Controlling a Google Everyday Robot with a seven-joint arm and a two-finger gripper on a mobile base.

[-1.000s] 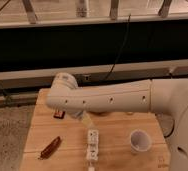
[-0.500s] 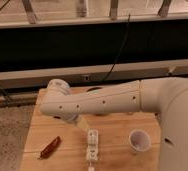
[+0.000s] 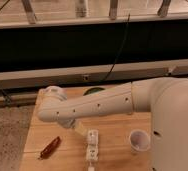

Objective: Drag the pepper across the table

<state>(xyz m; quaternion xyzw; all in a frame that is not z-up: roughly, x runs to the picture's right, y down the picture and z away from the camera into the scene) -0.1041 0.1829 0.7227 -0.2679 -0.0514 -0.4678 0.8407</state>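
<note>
The pepper [image 3: 50,148] was seen lying flat on the table [image 3: 114,131], close to the left edge and towards the near left corner, set slantwise with its thin end turned to that corner. It was touched by nothing. Just to its right, near the middle of the near edge, a white strip [image 3: 91,149] was laid lengthwise, and further right a small white cup [image 3: 138,141] was stood upright. The white arm [image 3: 94,105] was stretched across the table from the right, with its wrist held over the far left corner. The gripper [image 3: 80,129] was largely hidden beneath the forearm (only a pale stub was shown, between the arm and the far end of the strip), above and to the right of the pepper and apart from it; its jaws were spread wide, and nothing was seen held in them.
</note>
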